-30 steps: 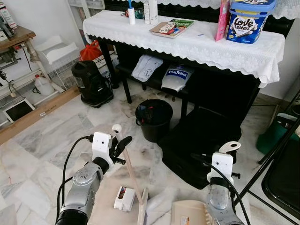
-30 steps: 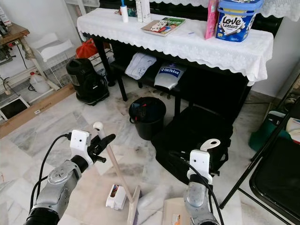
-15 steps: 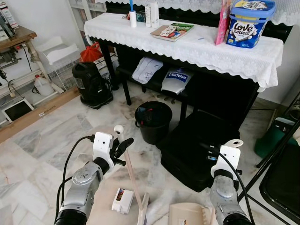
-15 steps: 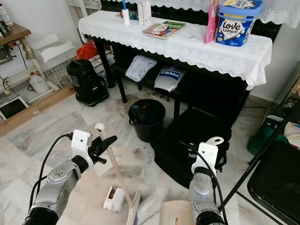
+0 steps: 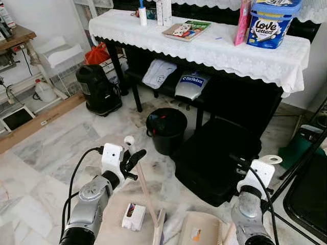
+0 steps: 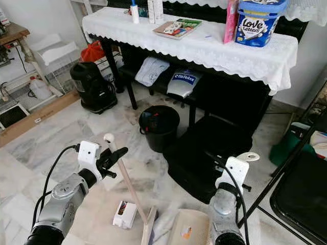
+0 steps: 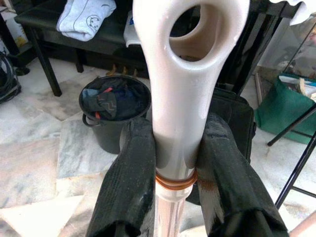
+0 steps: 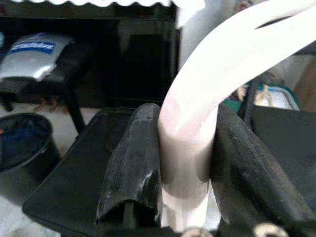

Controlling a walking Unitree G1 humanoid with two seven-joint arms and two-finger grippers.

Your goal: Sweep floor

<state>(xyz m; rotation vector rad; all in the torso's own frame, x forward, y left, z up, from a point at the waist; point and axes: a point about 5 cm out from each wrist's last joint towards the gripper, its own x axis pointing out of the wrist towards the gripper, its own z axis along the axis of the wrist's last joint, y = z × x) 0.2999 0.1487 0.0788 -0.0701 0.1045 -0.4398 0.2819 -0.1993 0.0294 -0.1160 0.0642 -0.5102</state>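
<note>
Marble floor [image 5: 56, 148], grey-veined, stained near a black bin [image 5: 167, 129]. Behind it a lace-covered surface [image 5: 204, 48] with a blue "Love Letters" tub [image 5: 272, 21] and a book [image 5: 186, 29]; black suitcase [image 5: 217, 158] lying right of the bin.

Broom [image 5: 141, 186]: pale wooden stick, cream plastic end cap with a hanging hole, orange band below the cap; head at the frame's bottom edge. Stands tilted, top leaning toward the left arm, foot on the floor beside a small white box [image 5: 133, 216].

Left gripper [image 5: 130, 162]: jaws pinching the broom just under the cap, black fingers [image 7: 131, 182] pressed on both sides.

Dustpan [image 5: 199, 230]: cream, flat on the floor just right of the broom head, sticker on its face. Right gripper [image 8: 185, 163]: jaws clamped on the dustpan's curved white handle [image 5: 264, 164], loop end up.

Versus 1 s ago: right wrist further right, dustpan shifted slightly left and more in view. Broom and left arm pose unchanged. Slight camera shift.
</note>
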